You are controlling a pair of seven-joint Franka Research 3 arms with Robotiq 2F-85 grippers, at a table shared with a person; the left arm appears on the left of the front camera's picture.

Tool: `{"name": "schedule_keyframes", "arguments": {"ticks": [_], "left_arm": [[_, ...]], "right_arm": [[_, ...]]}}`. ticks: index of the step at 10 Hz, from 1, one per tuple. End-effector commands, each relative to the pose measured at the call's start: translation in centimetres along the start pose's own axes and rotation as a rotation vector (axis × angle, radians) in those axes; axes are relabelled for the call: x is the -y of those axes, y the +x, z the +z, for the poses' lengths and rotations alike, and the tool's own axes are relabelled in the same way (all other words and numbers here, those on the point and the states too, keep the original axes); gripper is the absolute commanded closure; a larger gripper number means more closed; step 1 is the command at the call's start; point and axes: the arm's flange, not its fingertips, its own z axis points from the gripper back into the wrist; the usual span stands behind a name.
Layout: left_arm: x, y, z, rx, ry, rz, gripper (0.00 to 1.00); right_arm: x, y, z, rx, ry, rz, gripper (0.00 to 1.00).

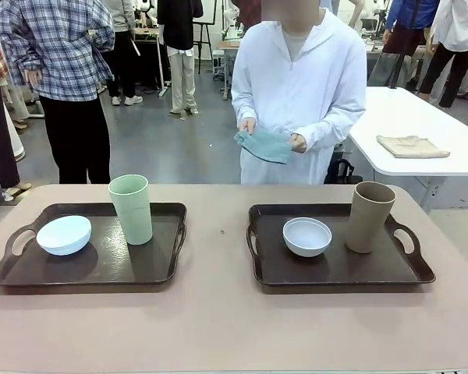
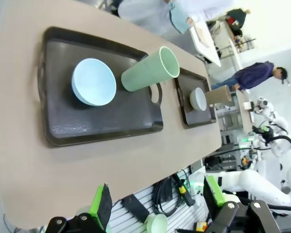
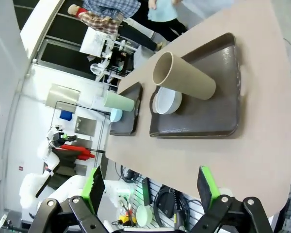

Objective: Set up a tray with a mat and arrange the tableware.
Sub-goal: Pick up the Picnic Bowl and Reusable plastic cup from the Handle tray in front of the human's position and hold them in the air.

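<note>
Two dark brown trays rest on the tan table. The left tray [image 1: 101, 265] carries a pale blue bowl [image 1: 63, 234] and an upright pale green cup [image 1: 131, 209]. On the right tray [image 1: 335, 269] sit a white-grey bowl [image 1: 307, 236] and a tan-brown cup [image 1: 369, 216]. A person in white at the far side holds a folded teal mat [image 1: 264, 145] in both hands. My left gripper [image 2: 156, 203] hangs open above the table's near edge, well back from the left tray [image 2: 106, 121]. My right gripper [image 3: 150, 190] is open too, set back from the right tray [image 3: 208, 116].
A white side table [image 1: 421, 125] with a folded beige cloth [image 1: 412, 146] stands at the back right. Other people stand in the background at left. Bare tabletop lies between the trays and along the near edge.
</note>
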Motion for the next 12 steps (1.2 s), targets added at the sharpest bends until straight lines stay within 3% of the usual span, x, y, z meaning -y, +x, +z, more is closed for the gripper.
{"name": "schedule_keyframes", "arguments": {"ticks": [1,12], "left_arm": [[-0.13,-0.49,1.16,0.027,-0.015,-0.027,0.0],[-0.03,-0.36,1.03,0.023,0.006,-0.001,0.0]], "right_arm": [[0.55,0.0,0.58,0.013,0.031,0.007,0.0],[0.39,-0.45,0.49,0.01,0.02,-0.009,0.0]]}}
